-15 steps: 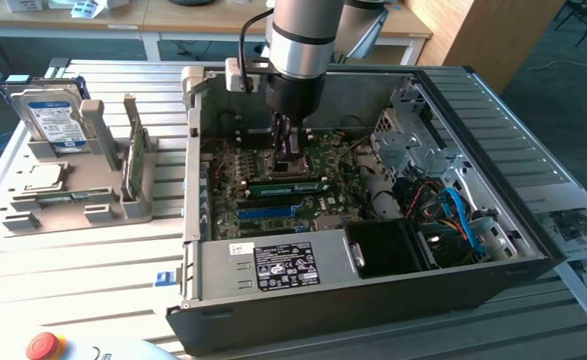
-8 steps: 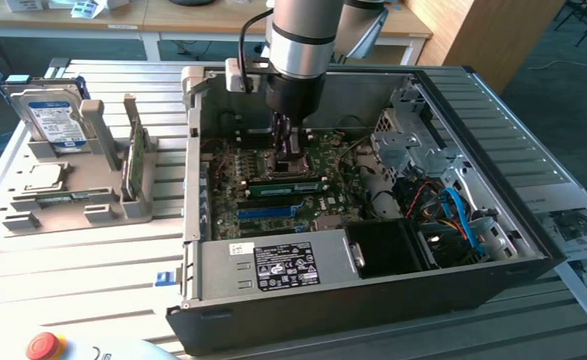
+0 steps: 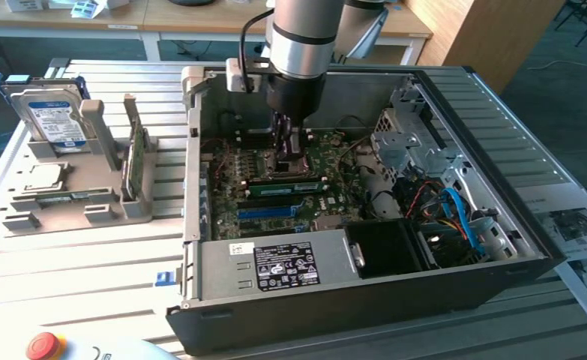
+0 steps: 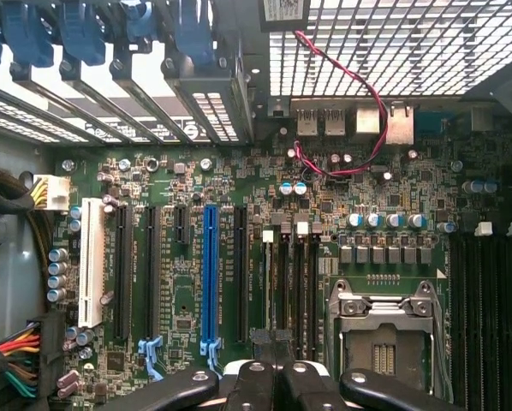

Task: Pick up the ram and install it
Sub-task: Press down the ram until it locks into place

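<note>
The ram (image 3: 285, 187) stands on edge in a motherboard slot, straight under the gripper (image 3: 292, 166) (one green stick, its long face turned to the exterior camera). The fingers are clenched together; they do not pinch the stick's top edge.

One slatted metal table (image 3: 83, 262) carries everything, with wooden desks and a timber panel in the room behind. One open computer case (image 3: 373, 296) lies on it, surrounding the hand. One boxed power supply (image 3: 273, 262) sits nearer the exterior camera than the hand.

Well off to the exterior view's left of the hand is one grey holder (image 3: 103, 206). It bears one blue-labelled hard drive (image 3: 53, 116) upright, one green card (image 3: 133, 154) on edge, and one square chip (image 3: 41, 176) lying flat. One red stop button (image 3: 45, 345) sits at the table's near corner. Printed sheets (image 3: 583, 225) lie to the exterior view's right of the case.

The wrist view looks down past the gripper (image 4: 277, 377) onto board detail. It gives one blue slot (image 4: 209, 274), one white slot (image 4: 91, 261) and one processor socket (image 4: 384, 330) (the slots to one side of the hand, the socket to the other). Beyond them are five blue card latches (image 4: 80, 30) and one red-and-black wire pair (image 4: 359, 94). The dark memory slots run out ahead of the fingertips, and there the stick's green face cannot be made out.
</note>
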